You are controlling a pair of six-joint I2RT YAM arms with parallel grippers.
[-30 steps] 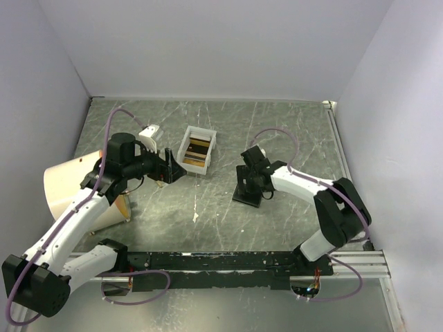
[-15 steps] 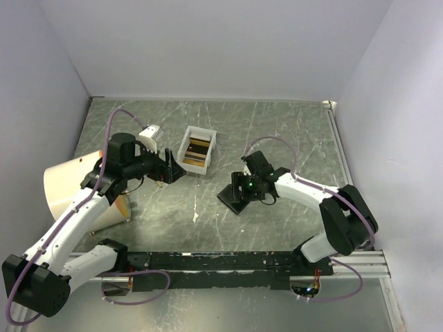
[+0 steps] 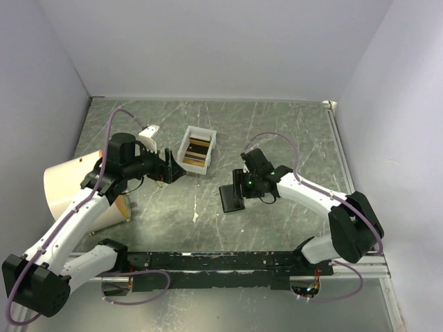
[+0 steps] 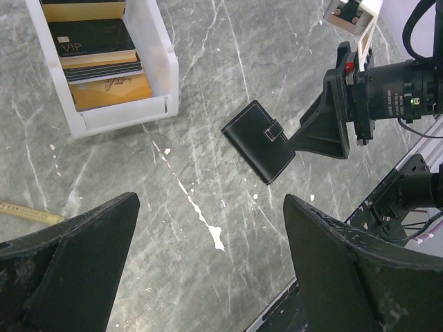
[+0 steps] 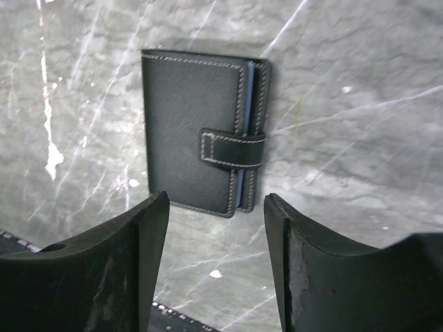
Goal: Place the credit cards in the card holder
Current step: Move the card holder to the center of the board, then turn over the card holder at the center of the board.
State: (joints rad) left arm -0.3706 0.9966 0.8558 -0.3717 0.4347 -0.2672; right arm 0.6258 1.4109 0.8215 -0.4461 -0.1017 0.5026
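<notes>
The card holder (image 3: 232, 198) lies flat and closed on the marble table, black with its strap tab fastened, a pale blue edge showing (image 5: 201, 131). My right gripper (image 3: 245, 184) hovers just beside it; its jaws (image 5: 216, 228) stand apart with only bare table between them. The holder also shows in the left wrist view (image 4: 259, 140), with the right arm right next to it. Gold-tan and dark credit cards (image 4: 97, 48) are stacked in the white box (image 3: 185, 143). My left gripper (image 3: 169, 168) stays wide open and empty beside that box (image 4: 208, 242).
A tan cone-shaped object (image 3: 66, 187) stands at the left under the left arm. A small white block (image 3: 149, 131) sits behind the left gripper. A black rail (image 3: 228, 261) runs along the near edge. Walls close in the table on three sides.
The card holder turned on the table under the right gripper and now lies slightly further left. The right jaws came closer together. The left arm has not moved.
</notes>
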